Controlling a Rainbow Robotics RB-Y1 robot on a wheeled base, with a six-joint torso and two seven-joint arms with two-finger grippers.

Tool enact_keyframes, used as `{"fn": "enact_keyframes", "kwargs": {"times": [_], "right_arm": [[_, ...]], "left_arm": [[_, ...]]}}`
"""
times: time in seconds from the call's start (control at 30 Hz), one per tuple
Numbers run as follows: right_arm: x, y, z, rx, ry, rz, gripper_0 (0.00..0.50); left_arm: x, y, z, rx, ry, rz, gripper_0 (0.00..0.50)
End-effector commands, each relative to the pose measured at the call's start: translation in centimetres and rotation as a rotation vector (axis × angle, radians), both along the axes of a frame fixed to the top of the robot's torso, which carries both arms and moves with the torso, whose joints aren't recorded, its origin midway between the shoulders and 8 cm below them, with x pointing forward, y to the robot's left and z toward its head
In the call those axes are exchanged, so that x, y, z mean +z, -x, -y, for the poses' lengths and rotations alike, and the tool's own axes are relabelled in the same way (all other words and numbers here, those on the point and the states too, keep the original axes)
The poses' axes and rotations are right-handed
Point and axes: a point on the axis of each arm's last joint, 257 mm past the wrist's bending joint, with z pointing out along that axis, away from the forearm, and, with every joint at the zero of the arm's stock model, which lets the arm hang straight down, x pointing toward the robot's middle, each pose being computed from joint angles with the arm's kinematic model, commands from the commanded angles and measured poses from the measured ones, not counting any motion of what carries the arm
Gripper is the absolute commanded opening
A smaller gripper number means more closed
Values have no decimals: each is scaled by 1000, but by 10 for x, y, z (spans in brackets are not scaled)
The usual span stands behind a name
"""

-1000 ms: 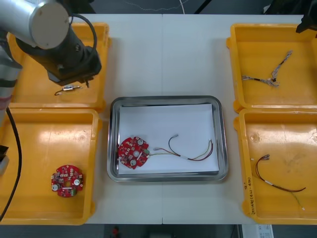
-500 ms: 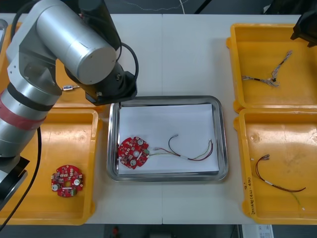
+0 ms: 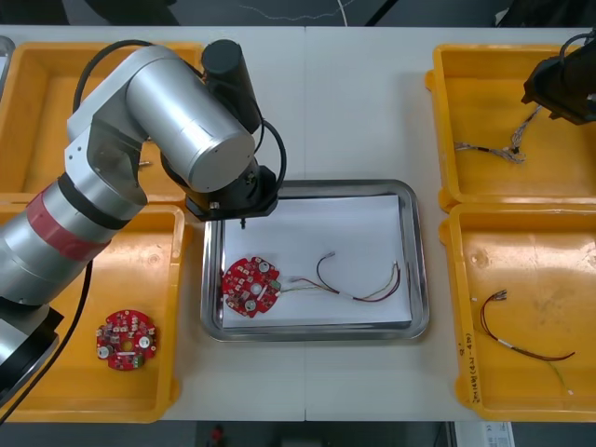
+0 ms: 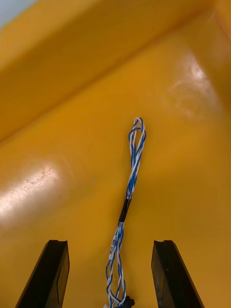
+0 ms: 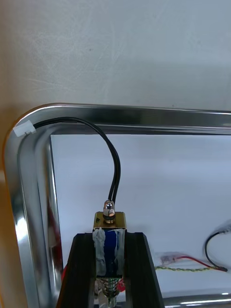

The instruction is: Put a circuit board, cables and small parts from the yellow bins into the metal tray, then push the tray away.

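1. Light table [image 3: 354, 102]: four yellow bins are set on it, two at each side, with the metal tray [image 3: 419, 279] placed between them.
2. Left arm [image 3: 177, 121]: it is stretched from the near left edge across to the tray. The left gripper [image 3: 242, 216] is held over the tray's far left corner.
3. Yellow bins: the far left bin [image 3: 37, 112] is partly covered by the left arm. The near left bin [image 3: 84, 270], far right bin [image 3: 484, 65] and near right bin [image 3: 531, 261] are seen open.
4. Tray interior: it is lined white and framed by a shiny rim.
5. Right gripper [image 3: 562, 91]: it is held over the far right bin. Its fingers are spread wide and released, and nothing is gripped.
6. Circuit boards: one circuit board [image 3: 250, 286] is laid in the tray's near left part. A second circuit board [image 3: 126, 339] is left in the near left bin.
7. Cables:
   - A red and yellow cable [image 3: 358, 284] is laid in the tray just beside the board.
   - A twisted blue and white cable [image 4: 134, 154] is stretched on the far right bin's floor between the right fingers and is touched by neither.
   - A dark red cable [image 3: 521, 346] is curled in the near right bin.
8. Small metal part [image 5: 109, 224]: it is clenched between the left gripper's fingers above the white lining. A black cable [image 5: 114, 159] is arched from it to a white connector [image 5: 24, 129], which hangs above the tray's corner rim.
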Motion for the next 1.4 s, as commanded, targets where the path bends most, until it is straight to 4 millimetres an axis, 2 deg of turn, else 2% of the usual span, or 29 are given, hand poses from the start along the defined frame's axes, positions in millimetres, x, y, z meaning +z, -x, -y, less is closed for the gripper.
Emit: {"fn": "enact_keyframes", "kwargs": {"times": [0.03, 0.17, 0.4, 0.73, 0.87, 0.9, 0.93, 0.97, 1.0, 1.03, 1.1, 1.17, 1.4], "right_arm": [[31, -19, -23, -55, -92, 74, 500], [20, -18, -27, -87, -125, 71, 500], [1, -13, -21, -113, -136, 56, 500], [-18, -10, -4, -152, -128, 71, 500], [-25, -8, -5, -161, -137, 63, 500], [-30, -7, -6, -165, -147, 58, 500], [-32, -6, -6, -166, -152, 56, 500], [-37, -5, -8, -167, -159, 50, 500], [-40, -4, -8, -170, -165, 49, 500], [-43, -4, -10, -168, -169, 47, 500], [-49, -3, -13, -167, -167, 40, 500], [-50, -2, -13, -169, -164, 37, 500], [-56, -3, -23, -172, -185, 32, 500]], "left_arm": [[-18, 0, 11, 44, 27, -5, 0], [-33, 1, 9, 49, 26, 1, 2], [-52, 7, 7, 54, 19, -9, 1], [-59, 3, -2, 71, 7, 10, 0], [-59, 2, -4, 77, 3, 14, 6], [-59, 1, -5, 79, 3, 16, 81], [-59, 1, -4, 77, 4, 17, 135], [-59, 1, -5, 79, 2, 16, 261], [-58, 1, -4, 80, 5, 18, 338], [-58, 1, -4, 80, 5, 18, 370], [-57, 0, -3, 81, 9, 22, 464], [-57, -1, -3, 82, 11, 25, 500], [-56, -2, -3, 87, 15, 27, 500]]}}
